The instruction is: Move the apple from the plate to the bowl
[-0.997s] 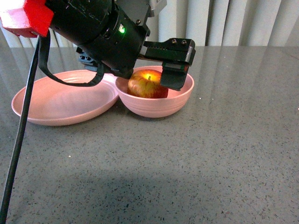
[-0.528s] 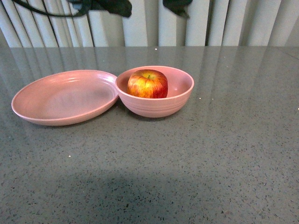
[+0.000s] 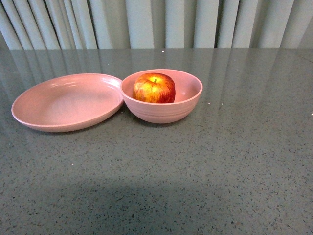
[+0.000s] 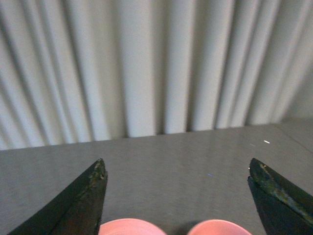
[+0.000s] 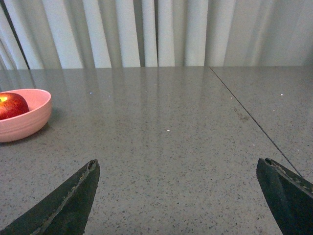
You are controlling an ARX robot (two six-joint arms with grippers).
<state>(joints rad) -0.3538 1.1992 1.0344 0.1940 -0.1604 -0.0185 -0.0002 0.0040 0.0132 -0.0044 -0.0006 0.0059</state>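
The red apple (image 3: 154,87) with yellow streaks sits inside the deep pink bowl (image 3: 168,111) at the table's middle. The shallow pink plate (image 3: 63,103) lies empty beside it on the left, its rim touching the bowl. Neither gripper shows in the front view. My left gripper (image 4: 178,169) is open and empty, raised above the table, with the rims of the plate (image 4: 127,227) and the bowl (image 4: 217,228) just below it. My right gripper (image 5: 178,169) is open and empty over bare table, well to the right of the bowl (image 5: 22,120) and apple (image 5: 12,105).
The grey speckled table (image 3: 220,161) runs to a wall of pale vertical blinds (image 3: 156,22). A seam (image 5: 249,120) crosses the tabletop in the right wrist view.
The left arm was over the bowl with its open jaws around the apple; it has lifted up and out of the front view. The apple stays in the bowl.
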